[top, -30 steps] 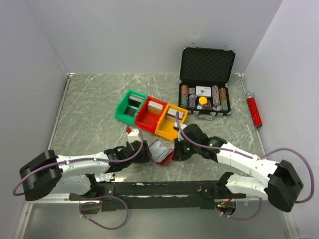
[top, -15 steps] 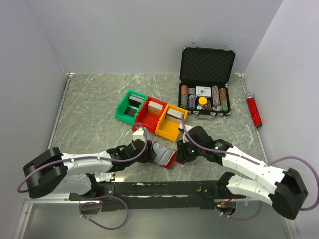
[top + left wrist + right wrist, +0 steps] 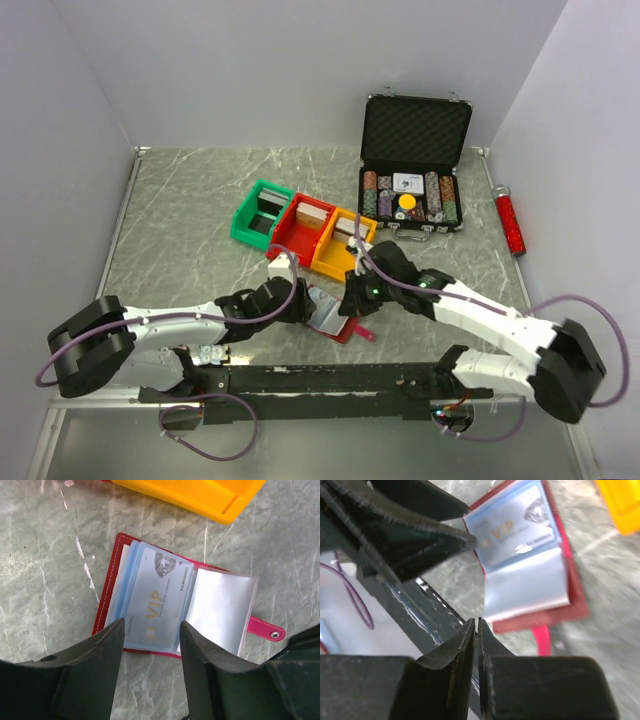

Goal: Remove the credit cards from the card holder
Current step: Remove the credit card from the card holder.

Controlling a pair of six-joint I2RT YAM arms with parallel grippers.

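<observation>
we see the card holder [image 3: 111,582] lying open and flat on the marble table [image 3: 45,555], just in front of the yellow bin [image 3: 200,495], its strap tab [image 3: 265,630] sticking out at one side. a pale blue credit card [image 3: 157,600] marked vip sits inside a clear sleeve [image 3: 220,605]. the left gripper [image 3: 151,626] hovers over the holder's near edge, jaws apart and holding nothing. the right gripper [image 3: 476,622] hangs just beside the holder, jaws almost together with only a slit between them, nothing visibly pinched.
</observation>
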